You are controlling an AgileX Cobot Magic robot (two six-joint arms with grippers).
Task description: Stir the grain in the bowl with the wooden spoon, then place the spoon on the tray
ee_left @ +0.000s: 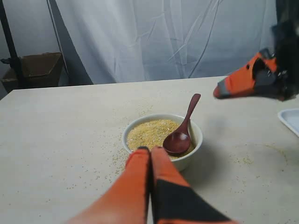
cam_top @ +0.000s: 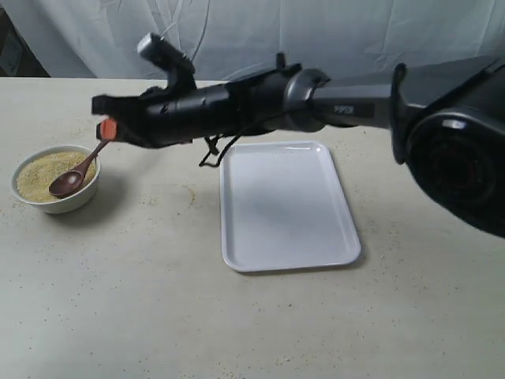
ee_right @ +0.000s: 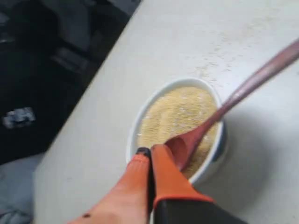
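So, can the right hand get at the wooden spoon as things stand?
Probably yes. The right hand hovers near the wooden spoon, whose handle leans free over the bowl rim, nothing between. Its fingers are shut, so they must open first.

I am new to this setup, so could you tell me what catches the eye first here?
The black right arm stretches across the table from the right, its orange fingers shut near the handle of a dark wooden spoon. The spoon leans in yellow grain in a white bowl at the left; a white tray lies mid-table.
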